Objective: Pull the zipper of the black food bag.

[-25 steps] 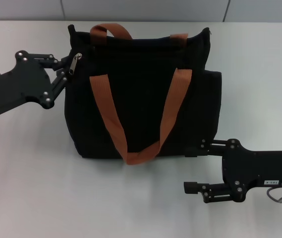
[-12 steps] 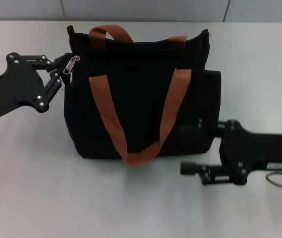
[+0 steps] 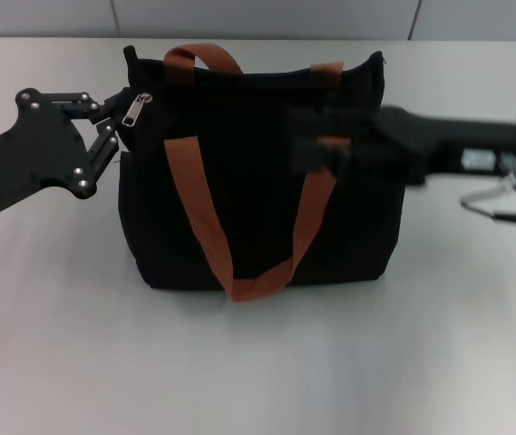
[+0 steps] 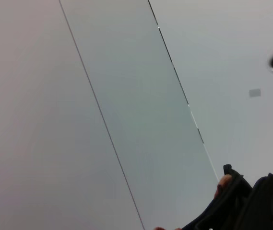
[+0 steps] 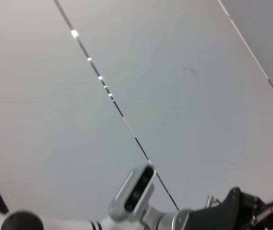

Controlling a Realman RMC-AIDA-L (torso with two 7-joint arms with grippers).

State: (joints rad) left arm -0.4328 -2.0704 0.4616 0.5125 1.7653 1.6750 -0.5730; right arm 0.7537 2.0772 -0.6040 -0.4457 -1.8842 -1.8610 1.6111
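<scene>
Here left pincer (image 3: pixel 115 116) pinches zipper (image 3: pixel 136 109) at the bag (image 3: pixel 258 208) corner.

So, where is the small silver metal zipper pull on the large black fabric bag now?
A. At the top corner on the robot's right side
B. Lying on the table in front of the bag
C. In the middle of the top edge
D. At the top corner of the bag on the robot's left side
D: the small silver metal zipper pull sits at the top left corner of the large black fabric bag, right at the left gripper.

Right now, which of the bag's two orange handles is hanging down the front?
The near handle: its loop droops over the black food bag's front face, while the far handle stands above the top edge.
</scene>
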